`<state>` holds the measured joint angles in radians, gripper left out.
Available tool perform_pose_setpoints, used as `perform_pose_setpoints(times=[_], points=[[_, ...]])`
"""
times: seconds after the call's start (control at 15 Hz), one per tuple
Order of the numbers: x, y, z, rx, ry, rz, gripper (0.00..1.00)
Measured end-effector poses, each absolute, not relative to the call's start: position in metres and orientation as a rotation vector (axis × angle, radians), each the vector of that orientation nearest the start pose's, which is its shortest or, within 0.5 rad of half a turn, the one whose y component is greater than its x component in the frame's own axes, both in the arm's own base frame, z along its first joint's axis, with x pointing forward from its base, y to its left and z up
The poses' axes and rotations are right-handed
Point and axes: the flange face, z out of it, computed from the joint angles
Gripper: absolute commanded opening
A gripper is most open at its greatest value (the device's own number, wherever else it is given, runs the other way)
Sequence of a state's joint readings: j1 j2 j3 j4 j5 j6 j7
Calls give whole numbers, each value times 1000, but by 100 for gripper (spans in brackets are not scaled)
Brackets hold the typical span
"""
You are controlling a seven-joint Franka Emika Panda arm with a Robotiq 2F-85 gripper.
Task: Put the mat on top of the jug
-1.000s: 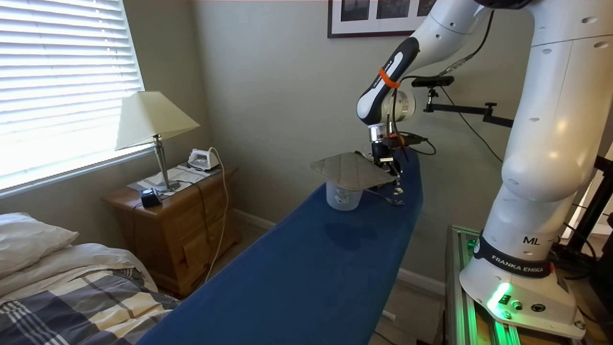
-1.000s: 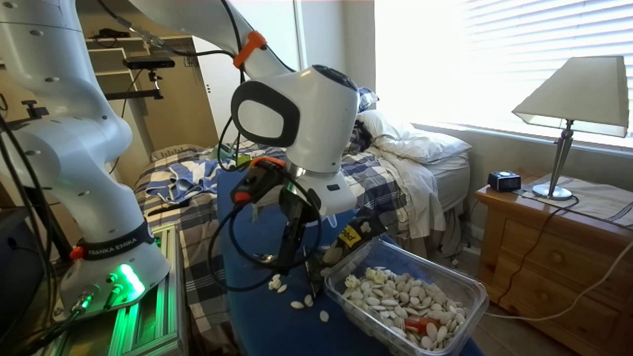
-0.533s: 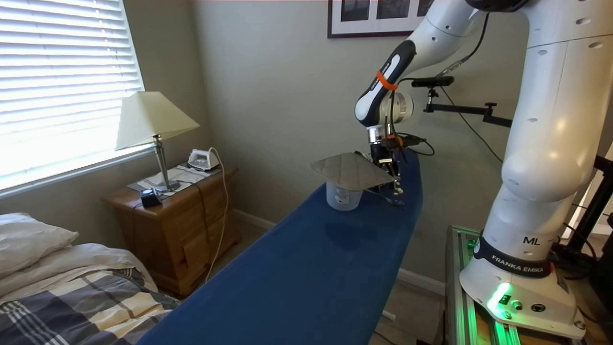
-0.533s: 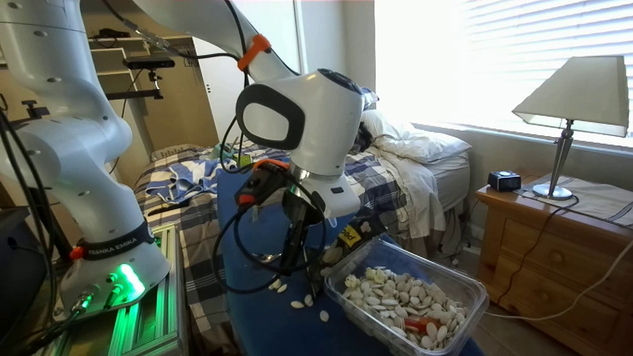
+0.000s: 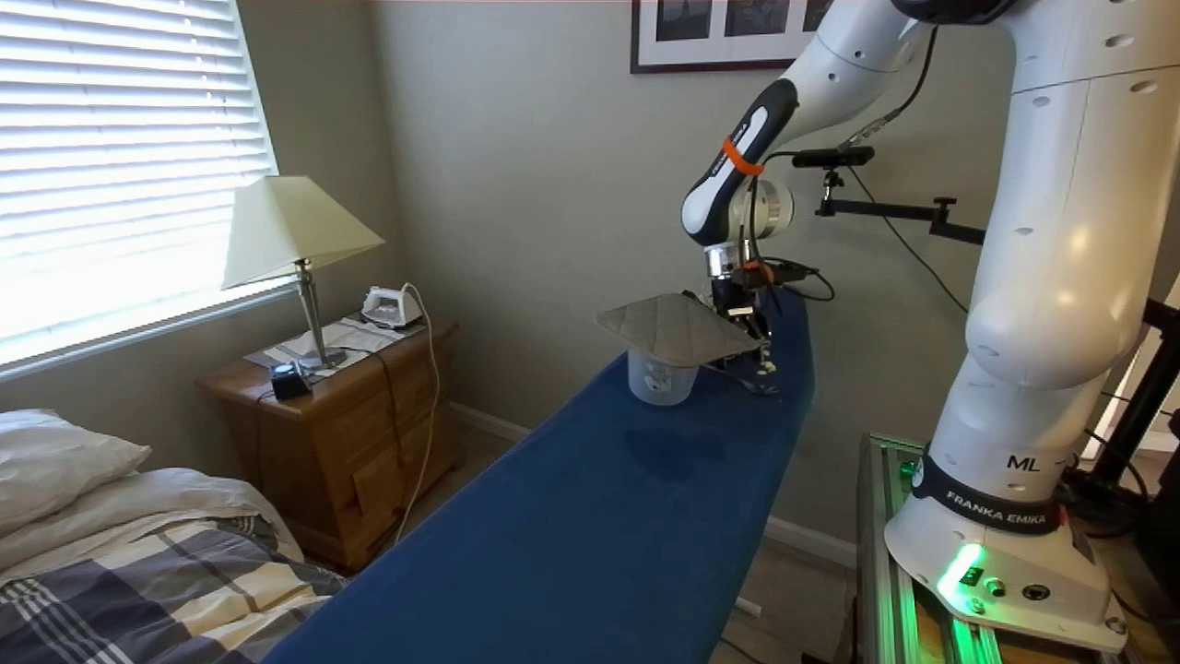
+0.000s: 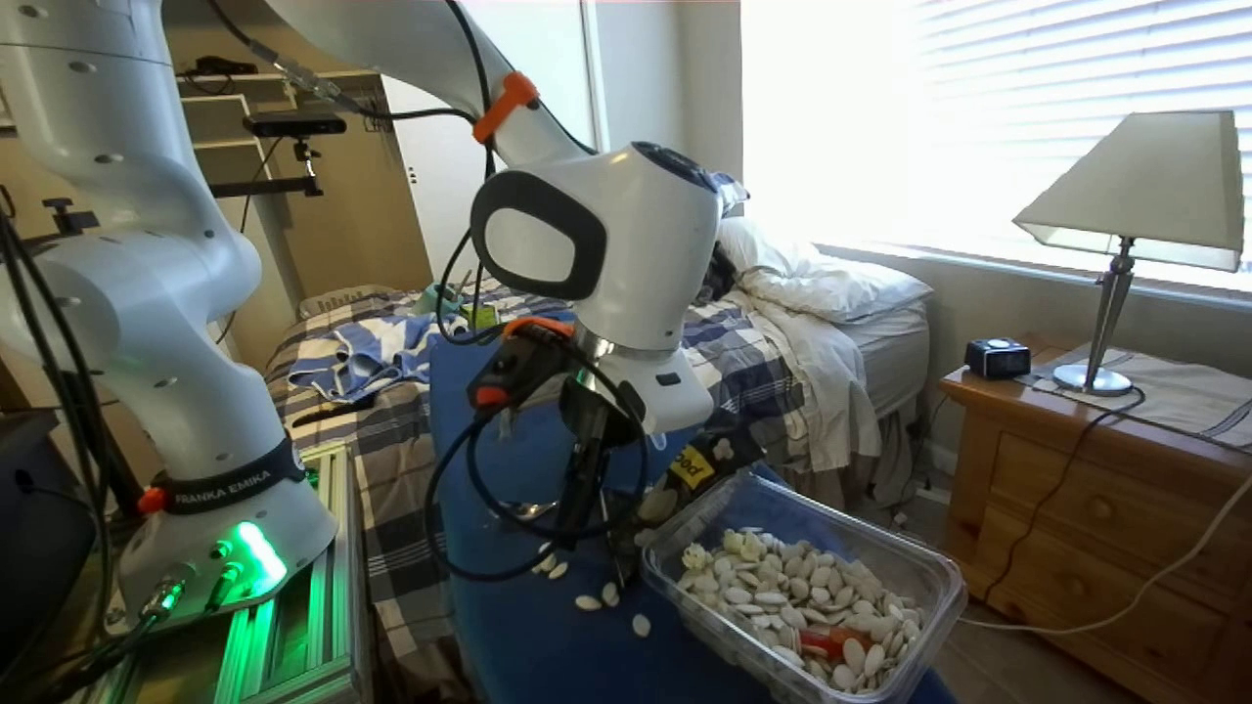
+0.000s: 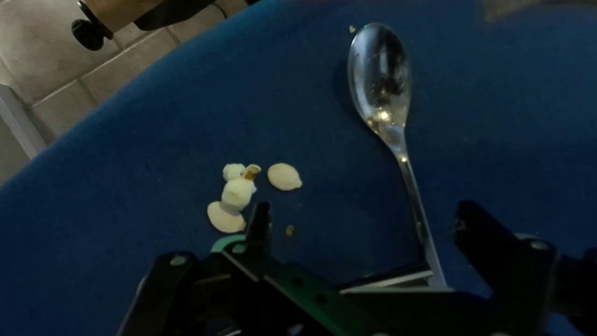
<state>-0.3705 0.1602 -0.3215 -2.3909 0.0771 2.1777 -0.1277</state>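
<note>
The beige-tan mat (image 5: 678, 327) lies over the top of the translucent whitish jug (image 5: 659, 380) in an exterior view. It reaches past the jug's rim, with its far right corner beside the gripper. A blurred tan corner, likely the mat (image 7: 506, 8), shows at the top right of the wrist view. My gripper (image 7: 364, 210) is open and points down just above the blue board. A spoon handle lies on the board between the fingers, not gripped. In an exterior view the gripper (image 6: 582, 523) is partly covered by cables. The arm hides most of the jug there.
A metal spoon (image 7: 380, 74) and popcorn with seeds (image 7: 235, 193) lie on the blue ironing board (image 5: 553, 535). A clear tub (image 6: 709, 621) of seeds and a dark bag with a yellow label (image 6: 691, 467) stand close to the gripper. The board's edge shows in the wrist view.
The arm and gripper have shifted slightly, leftward in an exterior view and rightward and a little lower in an exterior view. The mat and jug show no clear movement.
</note>
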Motion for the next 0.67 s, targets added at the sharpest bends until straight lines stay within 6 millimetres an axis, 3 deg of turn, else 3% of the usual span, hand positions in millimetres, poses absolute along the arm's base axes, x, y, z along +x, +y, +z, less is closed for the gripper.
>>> perform_pose_setpoints(times=[0.07, 0.33, 0.67], points=[[353, -292, 230, -2809, 906, 498, 99], [353, -291, 226, -2808, 902, 510, 63], [354, -292, 226, -2810, 903, 508, 37]])
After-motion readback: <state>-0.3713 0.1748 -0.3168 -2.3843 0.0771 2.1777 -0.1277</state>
